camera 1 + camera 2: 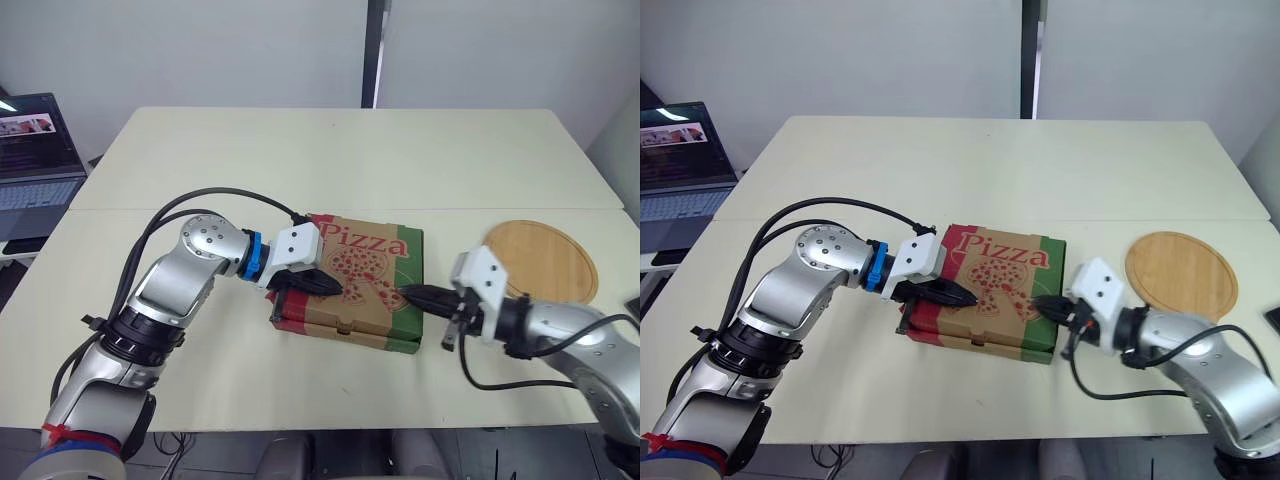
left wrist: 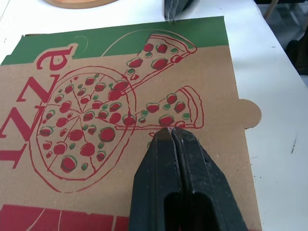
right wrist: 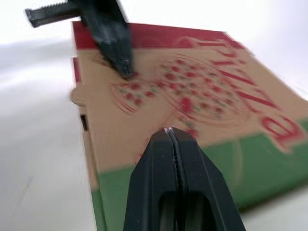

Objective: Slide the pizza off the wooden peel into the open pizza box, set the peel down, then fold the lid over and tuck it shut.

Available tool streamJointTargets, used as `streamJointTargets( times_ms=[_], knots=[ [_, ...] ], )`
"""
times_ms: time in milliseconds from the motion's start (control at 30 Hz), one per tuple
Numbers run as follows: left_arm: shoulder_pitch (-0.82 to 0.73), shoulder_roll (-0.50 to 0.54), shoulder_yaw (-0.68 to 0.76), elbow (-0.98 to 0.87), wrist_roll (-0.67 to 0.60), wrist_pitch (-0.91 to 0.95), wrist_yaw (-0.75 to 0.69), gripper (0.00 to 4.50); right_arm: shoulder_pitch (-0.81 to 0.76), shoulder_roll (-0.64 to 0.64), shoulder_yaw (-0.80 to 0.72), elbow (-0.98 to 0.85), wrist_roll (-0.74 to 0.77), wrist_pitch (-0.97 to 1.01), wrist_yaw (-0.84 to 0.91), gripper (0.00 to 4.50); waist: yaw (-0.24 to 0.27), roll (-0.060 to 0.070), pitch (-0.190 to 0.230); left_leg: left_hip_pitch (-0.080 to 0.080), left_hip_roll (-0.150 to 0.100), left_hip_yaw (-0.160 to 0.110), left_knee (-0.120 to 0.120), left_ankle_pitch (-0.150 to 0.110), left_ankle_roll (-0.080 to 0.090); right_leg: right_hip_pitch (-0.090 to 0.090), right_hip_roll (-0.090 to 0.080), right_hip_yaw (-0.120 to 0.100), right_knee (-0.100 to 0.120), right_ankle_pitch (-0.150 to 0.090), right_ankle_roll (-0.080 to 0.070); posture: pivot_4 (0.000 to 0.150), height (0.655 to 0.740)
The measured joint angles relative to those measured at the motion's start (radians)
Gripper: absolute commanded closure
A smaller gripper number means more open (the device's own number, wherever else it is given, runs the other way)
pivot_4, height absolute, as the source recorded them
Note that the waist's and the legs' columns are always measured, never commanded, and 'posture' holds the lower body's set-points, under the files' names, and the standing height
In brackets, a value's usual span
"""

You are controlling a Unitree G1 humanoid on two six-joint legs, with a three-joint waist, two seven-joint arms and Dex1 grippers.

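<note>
Head view: pizza box (image 1: pixel 358 288), lid down, mid-table (image 1: pixel 300 160). My left gripper (image 1: pixel 336 288) is pinched closed, tip on the lid. My right gripper (image 1: pixel 408 293) is also closed, at the box's right edge. The wooden peel (image 1: pixel 545 260) lies flat to the right of the box.
Left wrist view: my closed fingers (image 2: pixel 192 159) rest over the printed pizza; the lid tab (image 2: pixel 249 113) juts past the edge.
Right wrist view: my closed fingers sit above the green border.
</note>
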Motion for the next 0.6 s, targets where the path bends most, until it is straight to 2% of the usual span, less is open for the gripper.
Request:
streamJointTargets(
  times_ms=[167,333,467,600],
  knots=[
    [0.010,0.015,0.039,-0.016,-0.045,0.048,0.005,4.50,-0.042,0.029,0.120,0.043,-0.067,-0.030,0.004,4.45,0.001,0.000,0.000,0.000,0.000,0.000,0.000,0.000,0.000,0.000,0.000,0.000,0.000,0.000,0.000,0.150,0.7400],
    [0.016,0.167,0.158,-0.015,-0.106,0.118,-0.038,4.50,-0.053,0.020,0.146,0.077,-0.114,-0.084,0.041,4.45,-0.005,0.000,0.000,0.001,0.004,0.000,-0.001,0.000,0.000,-0.001,0.004,-0.001,0.001,0.000,0.000,0.150,0.7400],
    [0.046,0.305,0.192,0.089,-0.044,0.017,-0.081,4.50,-0.056,0.015,0.149,0.100,-0.140,-0.114,0.067,4.45,-0.003,0.000,0.000,0.001,0.004,0.001,-0.002,0.000,0.000,-0.001,0.004,-0.001,0.000,0.000,-0.001,0.150,0.7400],
    [0.109,0.323,0.186,0.139,0.004,-0.069,-0.092,4.50,-0.056,0.015,0.149,0.111,-0.148,-0.130,0.079,4.45,0.004,0.000,0.000,0.000,0.004,0.000,-0.001,0.000,0.000,-0.001,0.004,-0.001,0.000,0.000,-0.002,0.150,0.7400]
  ],
)
